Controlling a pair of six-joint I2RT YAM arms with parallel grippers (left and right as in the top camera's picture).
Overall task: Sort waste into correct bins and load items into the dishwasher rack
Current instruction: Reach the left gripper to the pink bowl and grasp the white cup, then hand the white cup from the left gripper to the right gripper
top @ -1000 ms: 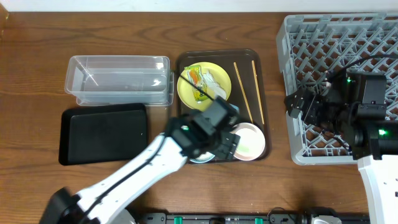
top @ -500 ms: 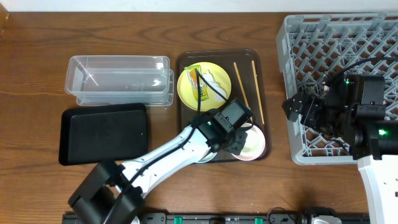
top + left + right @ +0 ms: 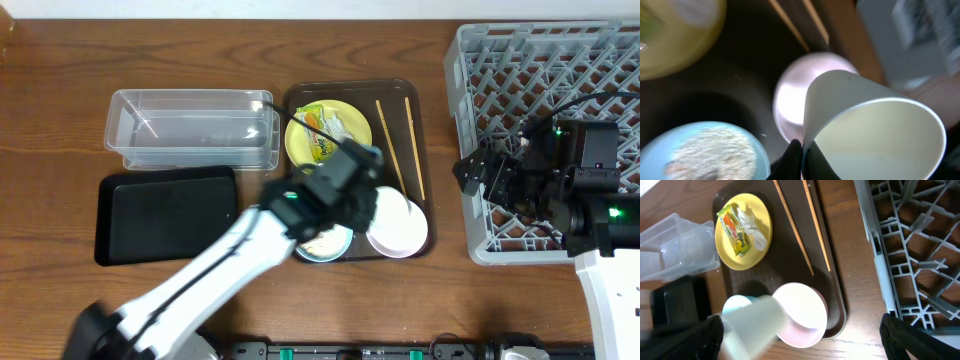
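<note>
My left gripper (image 3: 802,146) is shut on the rim of the white cup (image 3: 875,130), which hangs tilted above the pinkish-white bowl (image 3: 792,97) on the brown serving tray (image 3: 296,170). The light blue bowl (image 3: 705,155) beside it holds rice scraps. The yellow plate (image 3: 328,132) carries the green-and-yellow wrapper (image 3: 735,225) and crumpled paper (image 3: 754,232). Two chopsticks (image 3: 390,145) lie on the tray's right side. My right gripper (image 3: 800,345) stands open and empty over the front left part of the grey rack (image 3: 550,90).
The clear tub (image 3: 190,130) and the black tray (image 3: 167,215) lie left of the serving tray. My left arm (image 3: 230,270) reaches in from the front edge across the blue bowl.
My left gripper has shut on the cup's rim and lifted it off the pinkish-white bowl, the arm swinging left. The right arm has stayed put.
</note>
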